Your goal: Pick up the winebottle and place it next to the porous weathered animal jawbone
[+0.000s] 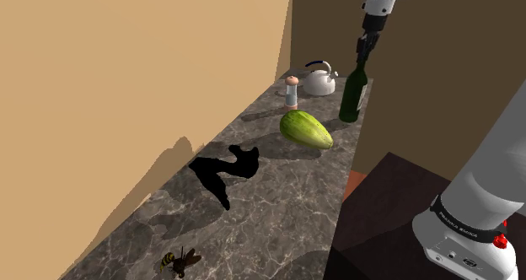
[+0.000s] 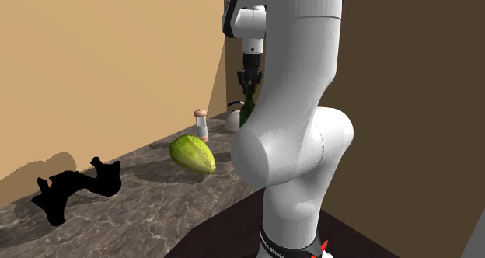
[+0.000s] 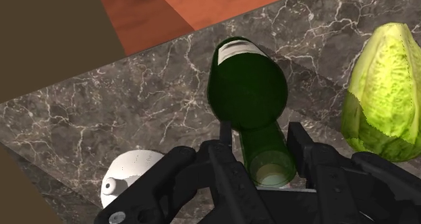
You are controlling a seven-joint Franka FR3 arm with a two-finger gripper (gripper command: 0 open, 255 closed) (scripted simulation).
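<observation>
While the end effector is clamped on the neck of the winebottle, the shoulder view shows the bottle upright at the desk's far end, by its open edge. The second exterior view puts the black jawbone well apart, mid-desk. In the wrist view, fingers press both sides of the neck; a straight lift should avoid tipping.

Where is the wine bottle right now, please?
In the shoulder view the wine bottle stands on the counter near its far right edge, right of the white kettle and beyond the green melon, gripper clasping its neck.
</observation>
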